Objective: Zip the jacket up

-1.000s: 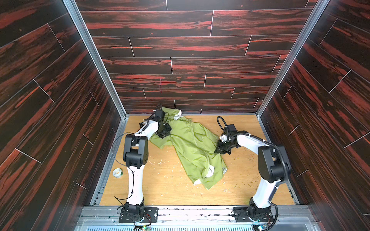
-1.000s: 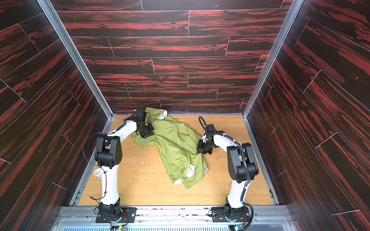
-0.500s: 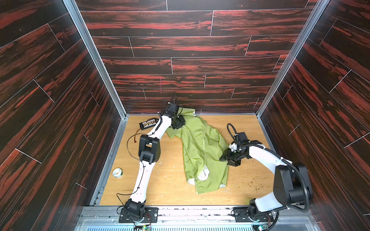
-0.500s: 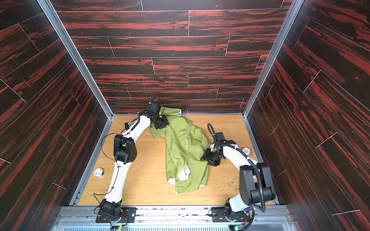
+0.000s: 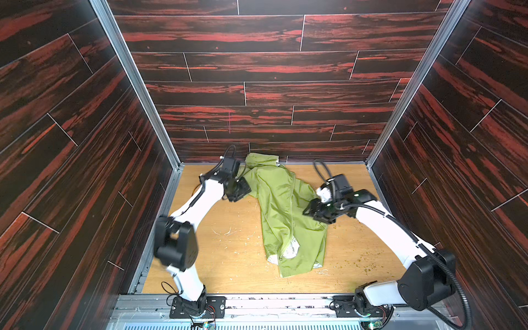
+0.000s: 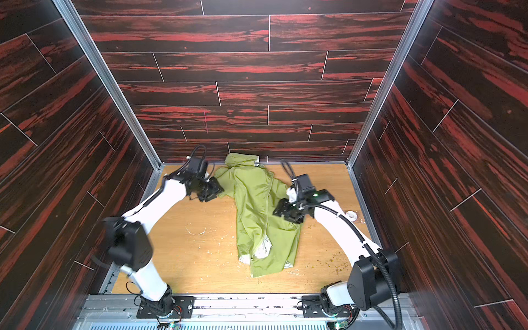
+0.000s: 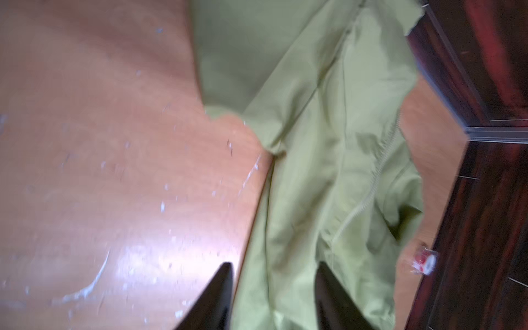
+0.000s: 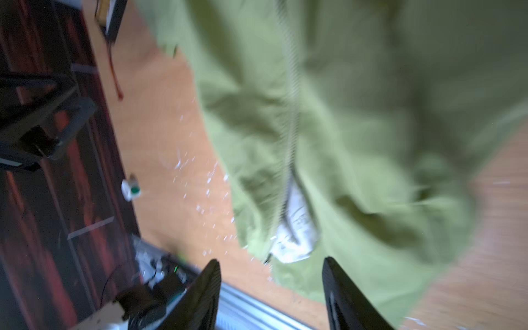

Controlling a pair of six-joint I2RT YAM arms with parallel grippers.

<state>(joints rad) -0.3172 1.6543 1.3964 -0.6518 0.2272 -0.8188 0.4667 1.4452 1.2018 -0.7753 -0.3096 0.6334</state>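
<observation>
And here's the jacket (image 5: 285,211), stretched down the middle of the counter (image 5: 228,257), collar against the far wall, hem toward the near edge. The left fingers (image 5: 243,187) sit at its far-left shoulder, and the right fingers (image 5: 311,210) above its right half, about midway down. Both pairs stand parted with nothing clamped. In the left wrist view they straddle the cloth's edge without pinching it. In the right wrist view, blurred as it is, they hang clear of the fabric.

The zipper (image 5: 291,220) runs the jacket's length, and near the hem it gapes, with white lining (image 5: 291,250) peeking out. I can't pick out the slider for certain.

The step in hand, I'd say, is getting a fresh hold. Best play is for one side to pin the hem taut while the other takes the pull tab squarely and draws it along the teeth, slowly, keeping loose cloth out of the track.
</observation>
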